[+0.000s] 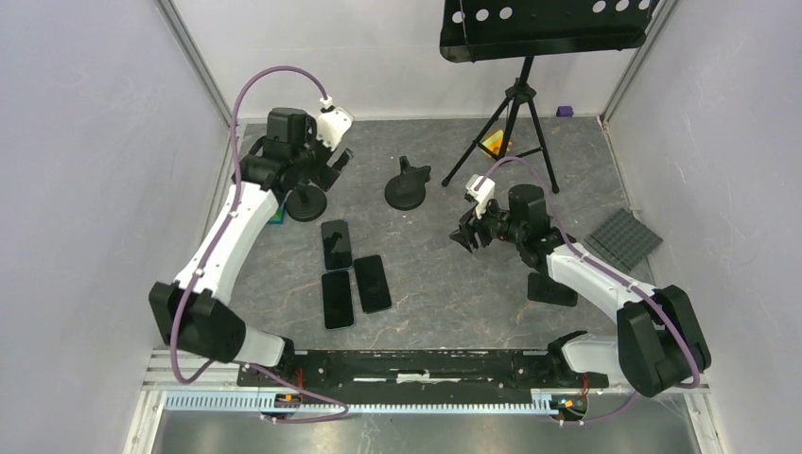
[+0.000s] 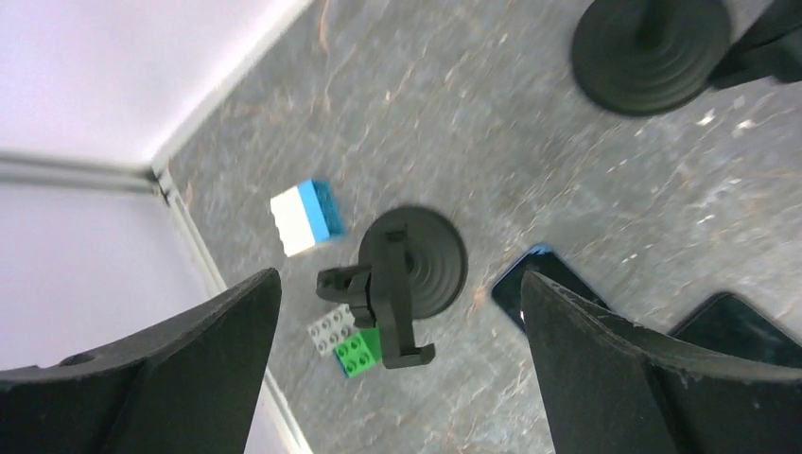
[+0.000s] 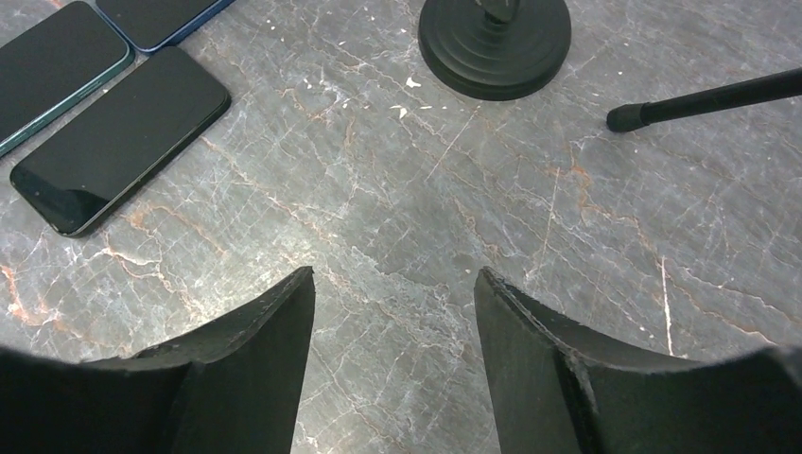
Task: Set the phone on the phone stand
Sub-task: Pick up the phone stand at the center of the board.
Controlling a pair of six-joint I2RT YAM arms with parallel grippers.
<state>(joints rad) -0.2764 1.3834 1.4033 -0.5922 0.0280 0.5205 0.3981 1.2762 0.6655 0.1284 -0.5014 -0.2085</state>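
Note:
Three dark phones (image 1: 336,243) (image 1: 337,298) (image 1: 372,283) lie flat side by side mid-table. One black phone stand (image 1: 305,201) stands at the left, and in the left wrist view the stand (image 2: 402,284) shows with its cradle arm over its round base. My left gripper (image 1: 336,168) (image 2: 399,276) hangs over this stand, jaws wide open, touching nothing. A second stand (image 1: 408,186) (image 3: 495,43) stands further right. My right gripper (image 1: 465,236) (image 3: 393,274) hovers open over bare table, right of the phones (image 3: 123,142).
Toy bricks, blue-white (image 2: 303,218) and grey-green (image 2: 345,340), lie by the left wall next to the stand. A music stand tripod (image 1: 511,113) occupies the back right, one leg (image 3: 700,99) near the second stand. A grey studded plate (image 1: 624,236) and a dark flat slab (image 1: 551,288) lie at the right.

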